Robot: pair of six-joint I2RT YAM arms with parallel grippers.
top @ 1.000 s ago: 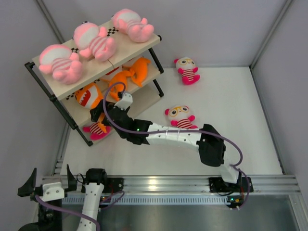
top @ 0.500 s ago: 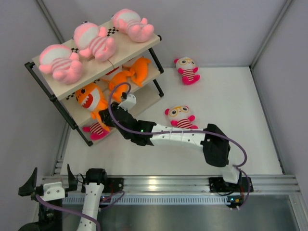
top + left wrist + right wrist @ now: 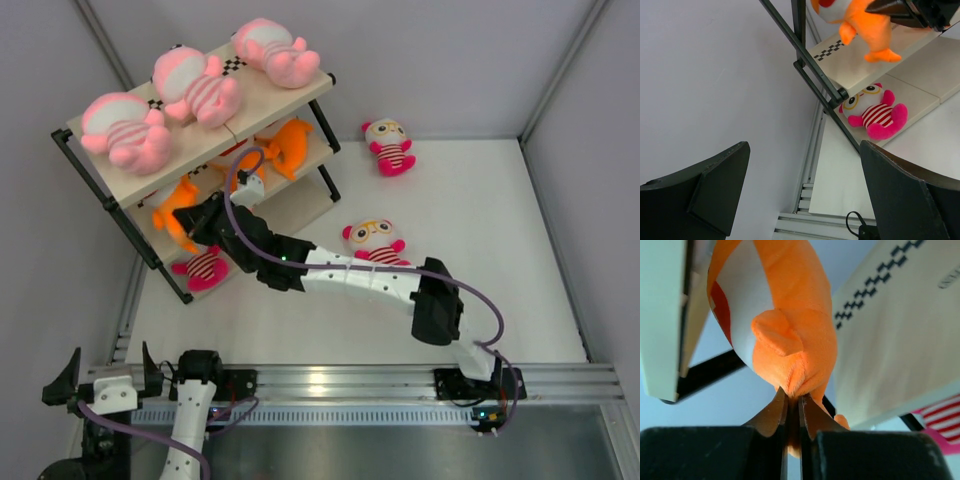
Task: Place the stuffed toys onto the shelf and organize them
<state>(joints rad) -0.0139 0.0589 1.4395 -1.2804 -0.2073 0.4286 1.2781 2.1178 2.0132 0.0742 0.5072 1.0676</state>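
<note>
Right hand [image 3: 792, 412]: pinched shut on the orange shark [image 3: 790, 330], at the left end of the middle board of the shelf [image 3: 268, 102]. Left hand [image 3: 805, 200]: wide open, holding nothing, raised at the near left, off the bench [image 3: 480, 250]. Top board: three pink toys [image 3: 195, 85] in a row. Middle board, right end: second orange fish [image 3: 285, 145]. Bottom board: one striped doll [image 3: 203, 270], below the shark. On the bench, off the shelf: two more dolls [image 3: 375, 243], well apart.

The right hand [image 3: 207, 222] is closed on an orange shark toy [image 3: 176, 206] at the shelf's [image 3: 268, 100] middle tier.
</note>
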